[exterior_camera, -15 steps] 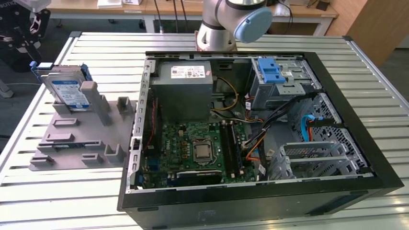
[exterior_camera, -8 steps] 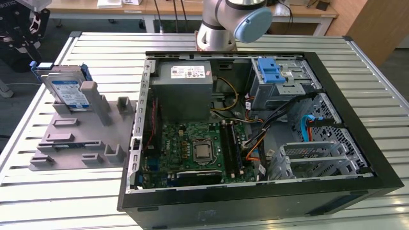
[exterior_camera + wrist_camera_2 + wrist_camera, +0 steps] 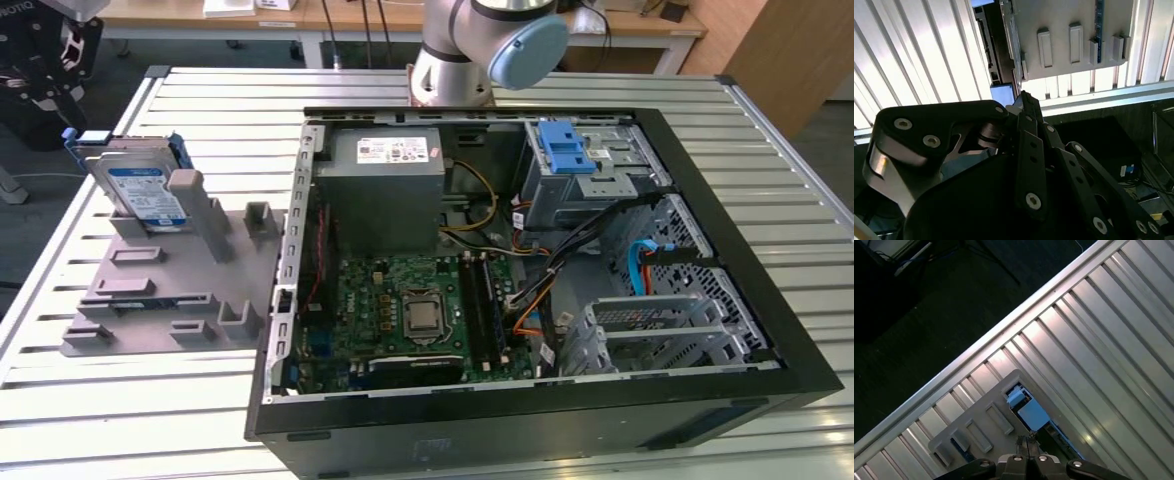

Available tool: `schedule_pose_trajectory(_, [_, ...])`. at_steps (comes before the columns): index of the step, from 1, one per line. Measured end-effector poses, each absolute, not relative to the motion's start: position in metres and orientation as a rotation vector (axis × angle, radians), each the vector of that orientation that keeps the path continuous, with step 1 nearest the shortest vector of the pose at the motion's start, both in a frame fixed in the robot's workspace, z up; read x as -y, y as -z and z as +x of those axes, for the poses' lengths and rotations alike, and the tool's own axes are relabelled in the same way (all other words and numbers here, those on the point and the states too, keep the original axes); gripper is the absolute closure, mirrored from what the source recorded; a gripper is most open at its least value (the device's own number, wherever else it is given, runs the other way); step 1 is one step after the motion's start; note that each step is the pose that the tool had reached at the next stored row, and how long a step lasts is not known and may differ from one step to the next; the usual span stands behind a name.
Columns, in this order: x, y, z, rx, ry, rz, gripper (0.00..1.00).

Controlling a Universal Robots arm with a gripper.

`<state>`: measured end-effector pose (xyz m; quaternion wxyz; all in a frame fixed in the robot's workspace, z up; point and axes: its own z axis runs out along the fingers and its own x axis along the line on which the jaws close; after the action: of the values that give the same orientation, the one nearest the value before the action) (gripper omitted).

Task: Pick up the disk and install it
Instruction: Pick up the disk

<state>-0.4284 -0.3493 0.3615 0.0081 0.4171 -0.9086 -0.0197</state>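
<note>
Gripper, black fingers pinched together on nothing, hovers over the flat silver-metal, blue-bracketed disk, upright in a grey plastic holder beside the open black computer case; pickup and install not yet done.

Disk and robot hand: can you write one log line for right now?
disk: upright in grey holder, outside computer case | gripper: shut, empty, near disk, not touching | step: disk not yet picked
</note>
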Motion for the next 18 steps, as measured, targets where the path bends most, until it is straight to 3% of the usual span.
schedule_pose_trajectory(18, [0.3493, -0.3615, -0.4285, 2.748, 0.059, 1.483, 0.89])
